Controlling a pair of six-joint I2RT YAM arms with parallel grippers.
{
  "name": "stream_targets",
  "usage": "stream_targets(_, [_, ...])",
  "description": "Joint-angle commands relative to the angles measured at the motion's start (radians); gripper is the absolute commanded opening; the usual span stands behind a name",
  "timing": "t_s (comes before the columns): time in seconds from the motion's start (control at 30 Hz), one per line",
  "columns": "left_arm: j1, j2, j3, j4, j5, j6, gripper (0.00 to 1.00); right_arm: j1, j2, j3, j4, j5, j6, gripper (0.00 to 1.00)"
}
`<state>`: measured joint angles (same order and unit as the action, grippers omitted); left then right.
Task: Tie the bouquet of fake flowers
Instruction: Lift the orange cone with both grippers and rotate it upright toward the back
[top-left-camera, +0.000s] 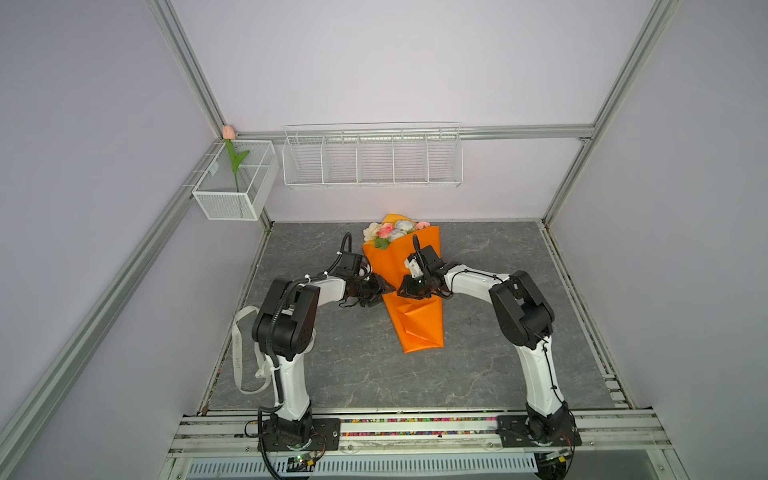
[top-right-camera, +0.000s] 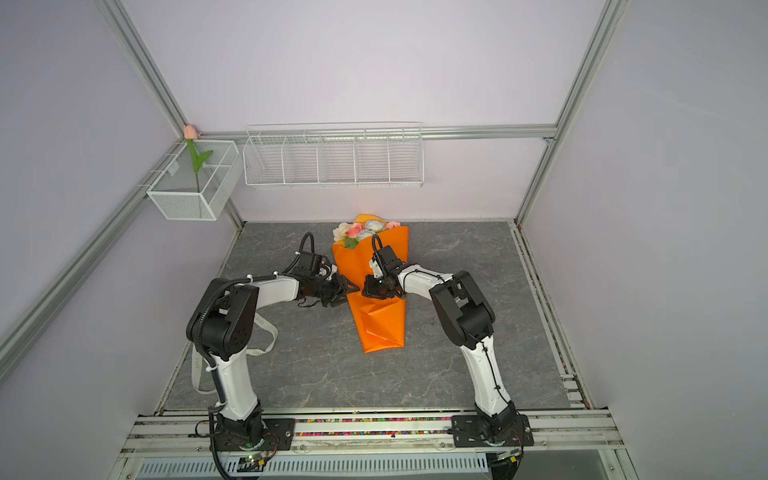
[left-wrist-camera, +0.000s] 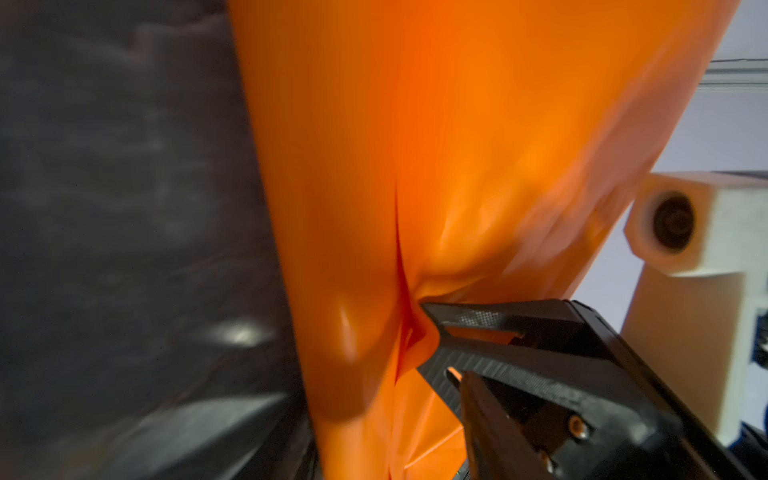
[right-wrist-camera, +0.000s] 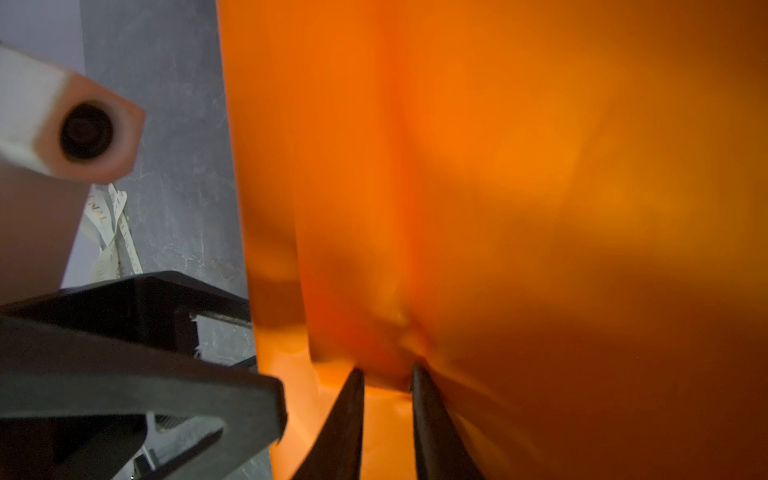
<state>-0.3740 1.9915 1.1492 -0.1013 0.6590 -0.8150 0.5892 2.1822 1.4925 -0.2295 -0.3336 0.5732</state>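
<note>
**Top views:** the bouquet of fake flowers (top-left-camera: 390, 232) (top-right-camera: 362, 231) lies mid-tabletop (top-left-camera: 353, 382), heads toward the back wall. It is rolled in orange wrapping paper (top-left-camera: 417, 322) (top-right-camera: 380, 324) that narrows toward the arm bases. The left end effector (top-left-camera: 385, 286) (top-right-camera: 351, 286) sits at the cone's left edge, about halfway down. The right end effector (top-left-camera: 404, 287) (top-right-camera: 368, 287) is on top of the paper at the same height, and the two sets of tips nearly meet. A cream ribbon (top-left-camera: 243, 353) lies loose beside the left arm, well apart from the bouquet. A pink tulip (top-left-camera: 229, 133) stands in a mesh basket (top-left-camera: 226, 203) on the left wall. A wire rack (top-left-camera: 374, 160) hangs on the back wall.

**Left wrist:** blurred paper (left-wrist-camera: 415, 145) fills most of the frame. The right end effector (left-wrist-camera: 428, 336) bites a fold of it. The left unit's own fingers (left-wrist-camera: 482, 415) stand apart with paper between them; contact can't be told.

**Right wrist:** the right end effector (right-wrist-camera: 386, 374) is nearly closed, with a thin paper crease pinched between its tips. The left unit's fingers (right-wrist-camera: 145, 374) are spread, tabletop shows in the gap, and the tips sit at the paper's edge. The ribbon (right-wrist-camera: 110, 232) is visible behind it.
</note>
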Motion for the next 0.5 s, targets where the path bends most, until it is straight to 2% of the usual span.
stream_targets(0.0, [-0.035,0.055,0.065,0.008,-0.008,-0.021,0.48,-0.030,0.013,-0.102,-0.086,0.065,0.013,0.23])
stream_targets(0.13, [-0.062,0.108,0.119,0.017,-0.001,-0.032,0.41,-0.064,-0.028,-0.216,-0.022,0.055,0.041,0.21])
stream_targets(0.3, [-0.115,0.160,0.216,-0.022,-0.009,-0.025,0.39,-0.112,-0.082,-0.331,0.027,0.068,0.060,0.21])
stream_targets(0.47, [-0.171,0.228,0.317,0.001,-0.019,-0.087,0.39,-0.185,-0.131,-0.389,0.022,0.083,0.040,0.21])
